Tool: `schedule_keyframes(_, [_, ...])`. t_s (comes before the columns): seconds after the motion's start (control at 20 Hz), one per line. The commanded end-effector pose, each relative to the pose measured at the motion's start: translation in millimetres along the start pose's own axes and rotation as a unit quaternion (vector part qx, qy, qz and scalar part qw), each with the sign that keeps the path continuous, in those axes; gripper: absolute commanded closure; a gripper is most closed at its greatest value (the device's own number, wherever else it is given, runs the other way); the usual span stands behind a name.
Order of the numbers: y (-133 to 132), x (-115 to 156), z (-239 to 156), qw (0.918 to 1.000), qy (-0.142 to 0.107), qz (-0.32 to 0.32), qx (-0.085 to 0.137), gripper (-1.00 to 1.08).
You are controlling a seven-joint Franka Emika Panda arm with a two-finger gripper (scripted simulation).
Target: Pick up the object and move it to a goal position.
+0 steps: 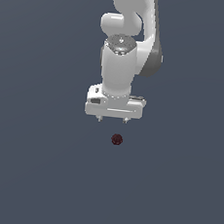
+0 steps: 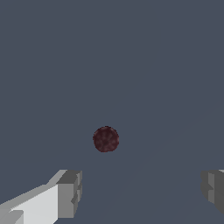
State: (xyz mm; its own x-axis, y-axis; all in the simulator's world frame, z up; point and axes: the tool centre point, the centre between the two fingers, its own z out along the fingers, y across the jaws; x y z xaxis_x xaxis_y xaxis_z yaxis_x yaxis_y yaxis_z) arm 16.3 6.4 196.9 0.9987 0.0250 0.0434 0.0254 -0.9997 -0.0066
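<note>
The object is a tiny dark maroon ball with a mottled skin, lying on the flat grey surface. My white gripper hangs above it, a little toward the exterior view's left, with a visible gap between fingertips and ball. In the wrist view the ball lies ahead of the two fingers, which stand wide apart with nothing between them. The gripper is open.
A plain dark grey floor fills both views. The white arm rises from the gripper to the top edge of the exterior view.
</note>
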Motion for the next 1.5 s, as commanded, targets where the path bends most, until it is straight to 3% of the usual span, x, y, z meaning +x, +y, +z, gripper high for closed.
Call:
schedule_keyframes(0.0, [0,0,0,1.0000,0.000,0.000,0.000,-0.92])
schedule_keyframes(0.45, [-28,-3,6,0.9996,-0.005,-0.020,0.017,-0.92])
schedule_keyframes(0.8, [-28,-3,7,0.9997,-0.005,-0.015,0.017,-0.92])
schedule_keyframes(1.45, [-30,-3,23,0.9965,-0.010,0.081,0.017,-0.92])
